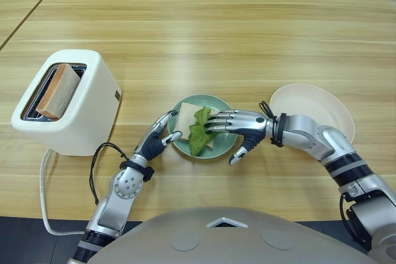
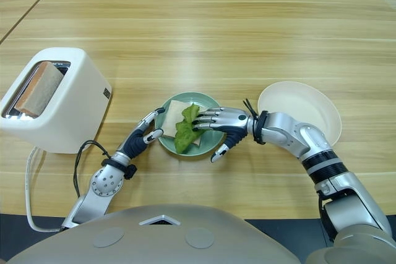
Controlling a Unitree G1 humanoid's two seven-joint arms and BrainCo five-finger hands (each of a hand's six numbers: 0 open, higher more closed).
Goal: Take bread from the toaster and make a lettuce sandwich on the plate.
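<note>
A: Which step is in hand?

B: The lettuce step, I think. In the left of the frame the toaster (image 1: 65, 100) holds one slice (image 1: 60, 89). At the centre the left hand (image 1: 158, 138), fingers stretched and holding nothing, hovers over the plate (image 1: 223, 146) at its left rim. On the plate, lettuce (image 1: 199, 133) lies on bread (image 1: 187, 115), and the right hand (image 1: 238, 127) rests spread on the lettuce.

A: And next?

B: Probably the slice must be lifted out and laid on top.
</note>
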